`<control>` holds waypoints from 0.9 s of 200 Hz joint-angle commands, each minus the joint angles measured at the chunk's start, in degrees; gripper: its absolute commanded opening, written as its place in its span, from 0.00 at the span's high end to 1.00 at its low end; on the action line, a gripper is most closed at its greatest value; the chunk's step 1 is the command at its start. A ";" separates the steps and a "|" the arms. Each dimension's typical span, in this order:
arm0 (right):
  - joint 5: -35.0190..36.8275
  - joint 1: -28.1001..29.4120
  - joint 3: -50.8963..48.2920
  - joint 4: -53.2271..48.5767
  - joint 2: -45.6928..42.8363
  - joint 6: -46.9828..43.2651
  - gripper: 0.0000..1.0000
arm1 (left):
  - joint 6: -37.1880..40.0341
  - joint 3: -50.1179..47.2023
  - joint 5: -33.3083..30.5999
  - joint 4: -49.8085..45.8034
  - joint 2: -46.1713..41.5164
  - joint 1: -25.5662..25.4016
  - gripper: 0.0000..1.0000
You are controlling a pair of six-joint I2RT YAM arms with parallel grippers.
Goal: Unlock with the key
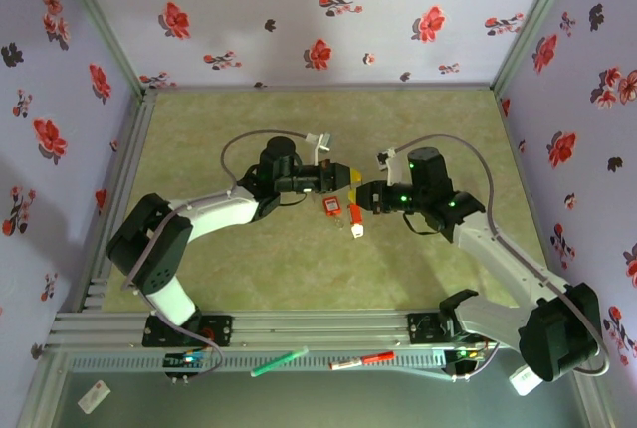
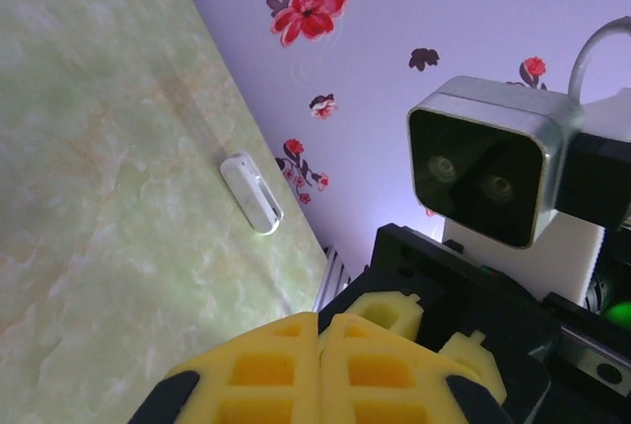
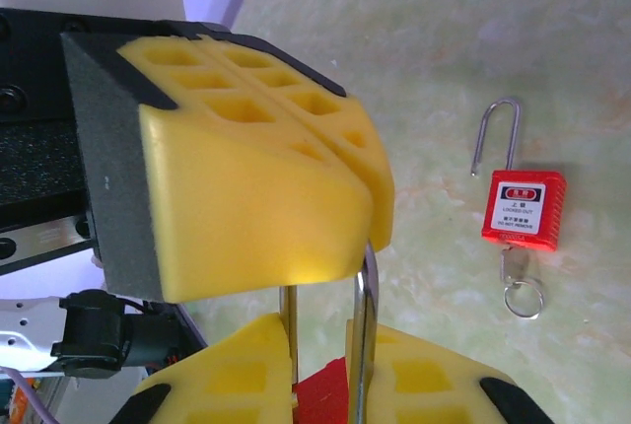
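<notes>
One padlock (image 3: 523,209) lies on table (image 3: 444,69); left end effector (image 2: 317,323) pressed together, right end effector (image 3: 320,345) unclear whether gripping

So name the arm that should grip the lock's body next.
The right, most likely. The right gripper sits with a finger either side of the red padlock, while the left gripper is shut on its shackle.

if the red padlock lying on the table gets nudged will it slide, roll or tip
The padlock lies flat on its broad face, so it'd probably slide on the smooth-looking table, not roll or tip. Its metal shackle should stay stiff. The key ring looks loose, so it'd likely drag or swing.
</notes>
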 commanded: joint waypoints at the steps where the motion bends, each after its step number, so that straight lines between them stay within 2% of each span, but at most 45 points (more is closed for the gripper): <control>1: -2.56 1.03 -0.38 2.10 -0.07 -0.56 0.96 | -1.17 0.76 -0.85 4.72 1.15 -0.98 1.00; 13: -2.28 1.03 -0.29 1.86 -0.19 -0.63 1.00 | -1.46 0.65 -0.84 5.28 1.56 -1.04 1.00; 40: 0.39 1.03 -0.15 0.33 -0.94 -1.25 1.00 | -3.04 0.10 -1.01 7.45 2.59 -0.59 1.00; 43: 0.85 1.03 -0.06 -0.10 -0.97 -1.42 1.00 | -3.44 -0.10 -1.14 7.88 2.74 -0.46 0.97; 51: 2.41 1.03 0.49 -2.05 -0.87 -2.06 1.00 | -4.23 -0.43 -1.64 8.80 3.00 -0.03 0.80; 74: 8.92 1.03 3.05 -9.93 -0.94 -5.32 1.00 | -5.32 -2.15 -4.95 8.65 2.04 1.76 0.46; 81: 11.21 1.12 3.41 -11.75 -1.08 -5.97 1.00 | -5.14 -2.71 -6.28 7.87 1.17 2.49 0.39; 94: 14.56 1.20 4.06 -14.71 -1.15 -7.07 1.00 | -4.20 -3.28 -8.06 5.63 -0.55 3.77 0.32; 133: 22.04 1.85 4.52 -17.11 0.89 -6.45 1.00 | -3.78 -2.61 -9.44 4.27 -2.56 5.34 0.31; 180: 40.63 2.57 10.65 -27.30 7.13 -6.50 1.00 | -2.38 -6.15 -12.12 0.53 -8.86 9.09 0.30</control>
